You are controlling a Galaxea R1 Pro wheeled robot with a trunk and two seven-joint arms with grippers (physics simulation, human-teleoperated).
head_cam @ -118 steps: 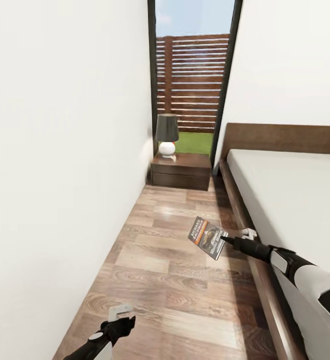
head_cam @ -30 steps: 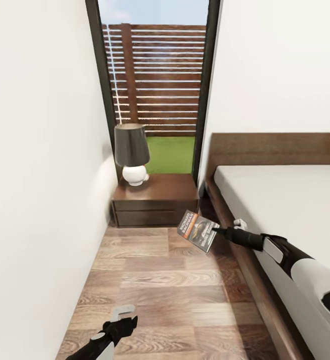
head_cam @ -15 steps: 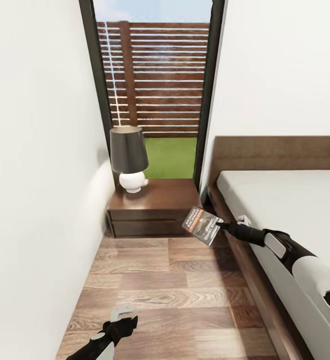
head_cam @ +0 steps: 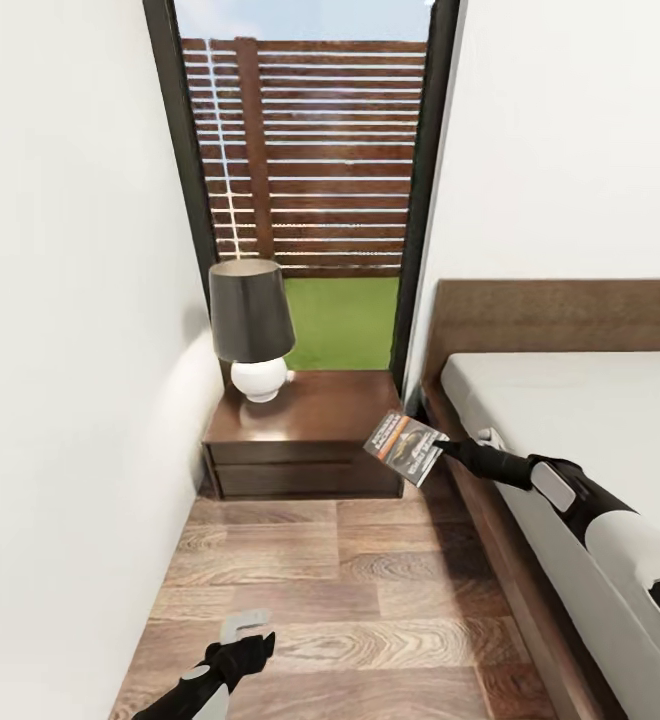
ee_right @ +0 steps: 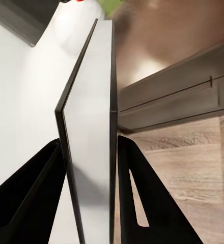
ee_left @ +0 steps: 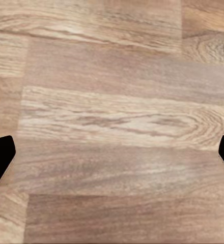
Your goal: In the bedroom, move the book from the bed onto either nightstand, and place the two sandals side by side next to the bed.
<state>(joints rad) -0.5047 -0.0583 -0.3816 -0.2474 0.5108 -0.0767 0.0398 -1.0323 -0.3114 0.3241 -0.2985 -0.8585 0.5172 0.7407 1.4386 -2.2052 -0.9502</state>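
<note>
Right gripper (head_cam: 440, 448): black fingers clamped on one edge of the small, fairly thick hardcover book with the dark cover, white lettering and orange band (head_cam: 403, 448); the right wrist view shows both fingers (ee_right: 137, 193) pressed flat on either cover.
Book position: in the air at about 4 o'clock off the low dark brown glossy wooden nightstand (head_cam: 320, 415), overlapping its front right corner in the head view, cover tilted toward the camera.
Left gripper (head_cam: 242, 638): low at 7 o'clock in the head view, over the brown wood-plank floor (head_cam: 370, 560); its wrist view has the two dark fingertips (ee_left: 0, 157) wide apart with bare planks between, so it stands spread and carries nothing.
Nightstand top: black-shaded lamp with a round white base (head_cam: 253, 330) sits at its 10 o'clock corner; the right half looks free.
Bed: pale grey-white mattress in a dark wood frame (head_cam: 570, 410) at 3 o'clock.
Handling: likely light but fairly thick, and a stiff hardcover should hardly flex or sag from an edge grip; glossy covers could slip.
Where to hold: the present pinch near one edge looks adequate for a short carry; a deeper bite closer to the spine would probably steady it.
Sandals: no judgement possible from these views.
</note>
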